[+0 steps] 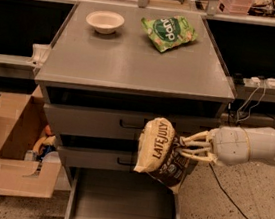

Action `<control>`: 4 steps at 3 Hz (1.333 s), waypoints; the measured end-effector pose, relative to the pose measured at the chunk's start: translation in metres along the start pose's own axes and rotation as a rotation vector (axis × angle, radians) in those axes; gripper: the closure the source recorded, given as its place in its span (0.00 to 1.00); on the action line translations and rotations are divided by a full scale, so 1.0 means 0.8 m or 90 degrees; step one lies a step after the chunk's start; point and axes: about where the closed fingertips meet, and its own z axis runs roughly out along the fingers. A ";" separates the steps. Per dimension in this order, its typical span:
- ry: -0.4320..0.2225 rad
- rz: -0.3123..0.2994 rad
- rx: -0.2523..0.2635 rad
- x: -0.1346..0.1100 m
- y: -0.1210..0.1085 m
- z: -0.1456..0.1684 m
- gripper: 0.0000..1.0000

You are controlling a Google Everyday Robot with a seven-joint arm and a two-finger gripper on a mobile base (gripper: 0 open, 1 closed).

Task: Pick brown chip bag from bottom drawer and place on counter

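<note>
My gripper point(185, 149) reaches in from the right and is shut on the brown chip bag point(159, 152), a dark brown bag with a cream top and white lettering. The bag hangs in the air in front of the two upper drawers, above the open bottom drawer point(120, 205), whose tray shows nothing inside. The counter point(134, 60) is the broad grey cabinet top above the bag.
A white bowl point(104, 21) and a green chip bag point(169, 32) lie at the back of the counter. An open cardboard box point(14, 148) with items stands on the floor left of the cabinet. Cables point(253, 94) run along the right side.
</note>
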 end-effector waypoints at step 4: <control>-0.091 -0.034 0.078 -0.157 -0.141 -0.047 1.00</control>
